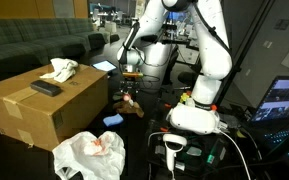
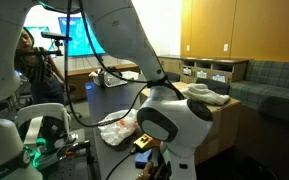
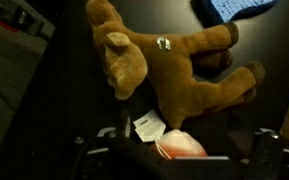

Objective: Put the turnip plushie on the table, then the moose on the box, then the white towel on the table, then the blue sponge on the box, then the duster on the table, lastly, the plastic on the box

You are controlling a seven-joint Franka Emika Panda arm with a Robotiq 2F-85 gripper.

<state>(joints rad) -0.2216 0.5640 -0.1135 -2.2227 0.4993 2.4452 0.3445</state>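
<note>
In the wrist view the brown moose [image 3: 174,60] lies on the dark table [image 3: 44,110], with the blue sponge [image 3: 234,8] beyond it. The pinkish-white turnip plushie [image 3: 179,145] with a paper tag rests on the table between the wide-apart fingers of my gripper [image 3: 179,158], which is open. In an exterior view the gripper [image 1: 130,85] hangs just above the moose [image 1: 134,108] and sponge [image 1: 114,120], beside the cardboard box [image 1: 44,110]. On the box lie the white towel [image 1: 60,69] and the black duster [image 1: 46,88]. The crumpled plastic [image 1: 89,155] lies in front of the box.
The robot's white base [image 1: 194,115] stands right of the toys, with cables and a white handheld device [image 1: 174,148] near it. A monitor [image 1: 282,100] glows at the right edge. Sofas [image 1: 34,45] stand behind the box.
</note>
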